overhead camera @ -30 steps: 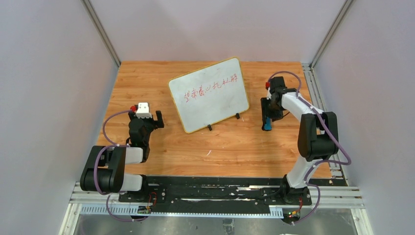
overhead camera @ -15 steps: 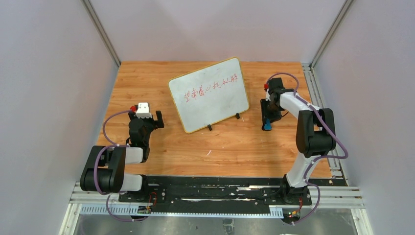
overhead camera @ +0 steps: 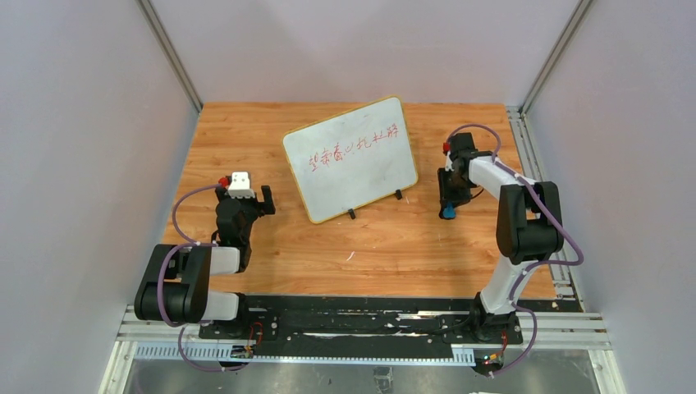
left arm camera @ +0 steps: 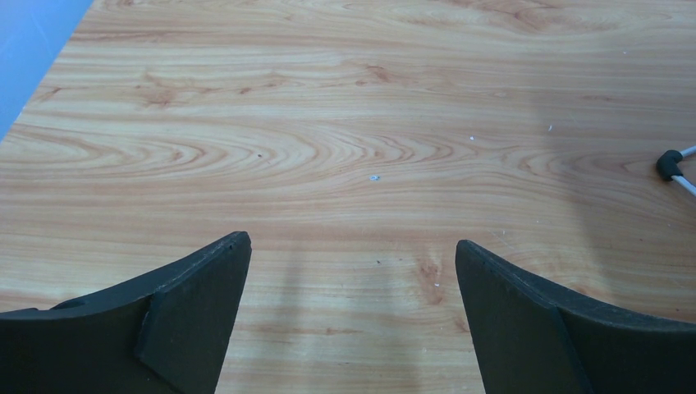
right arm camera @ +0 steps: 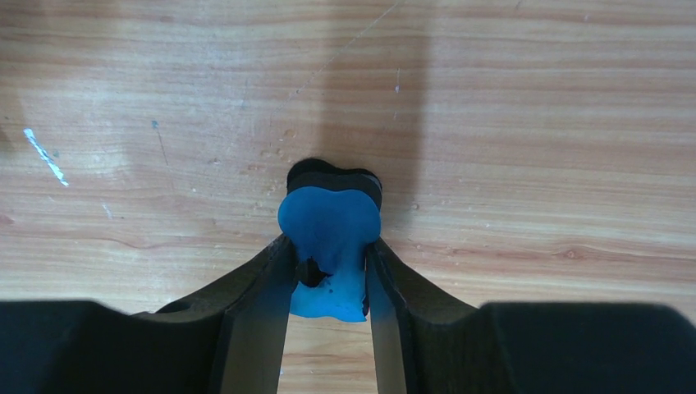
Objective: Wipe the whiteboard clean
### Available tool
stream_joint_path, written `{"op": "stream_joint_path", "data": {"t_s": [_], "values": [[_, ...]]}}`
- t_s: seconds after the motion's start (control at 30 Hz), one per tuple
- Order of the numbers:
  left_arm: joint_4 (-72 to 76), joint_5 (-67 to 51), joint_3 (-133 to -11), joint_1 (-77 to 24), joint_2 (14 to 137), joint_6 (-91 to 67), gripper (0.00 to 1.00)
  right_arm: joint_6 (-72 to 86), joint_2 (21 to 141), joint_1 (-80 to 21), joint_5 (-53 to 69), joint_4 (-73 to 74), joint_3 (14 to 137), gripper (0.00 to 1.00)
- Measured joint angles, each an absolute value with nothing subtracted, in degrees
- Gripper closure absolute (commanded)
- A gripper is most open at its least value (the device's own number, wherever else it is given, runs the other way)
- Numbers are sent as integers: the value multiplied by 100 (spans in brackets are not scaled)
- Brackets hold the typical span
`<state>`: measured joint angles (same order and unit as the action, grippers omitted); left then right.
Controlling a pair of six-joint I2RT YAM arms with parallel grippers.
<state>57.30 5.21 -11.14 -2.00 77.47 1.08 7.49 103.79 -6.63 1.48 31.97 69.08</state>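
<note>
Our right claw pinches the blue eraser; the left claw gapes empty. Red writing fills the whiteboard, nothing wiped yet.

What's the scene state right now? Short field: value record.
whiteboard: propped on small black feet, mid-table, turned at an angle
writing: red handwriting across the board, not yet erased
blue eraser: on the table, right of the whiteboard, black pad on one side
right gripper: down at the eraser, fingers against both its sides
left gripper: open, over bare wood, holding nothing
contact with board: none by either gripper
</note>
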Motion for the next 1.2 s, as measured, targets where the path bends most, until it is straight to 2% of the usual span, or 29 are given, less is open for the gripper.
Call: {"op": "stream_joint_path", "data": {"t_s": [0.17,0.27,0.33,0.37,0.47,0.63,0.93,1.2], "values": [[5730,521,-1116,-200,7745,108,0,751,10379,-663,145,3138,6735,70],[5730,521,-1114,-200,7745,108,0,764,10379,-663,139,3109,6705,82],[5730,521,-1114,-200,7745,108,0,775,10372,-663,113,3100,6698,96],[5730,521,-1116,-200,7747,108,0,792,10363,-663,95,3096,6692,99],[5730,526,-1114,-200,7747,106,7,858,10263,-663,21,3057,6608,99],[5736,580,-1114,-200,7745,67,4,1024,9723,-676,-49,3035,6243,99],[5655,508,-1114,-193,7461,75,1,1253,7924,-738,-19,3046,5808,99],[3334,-281,-2082,54,6263,270,3,1332,7164,-875,-45,3227,5513,99]]}}
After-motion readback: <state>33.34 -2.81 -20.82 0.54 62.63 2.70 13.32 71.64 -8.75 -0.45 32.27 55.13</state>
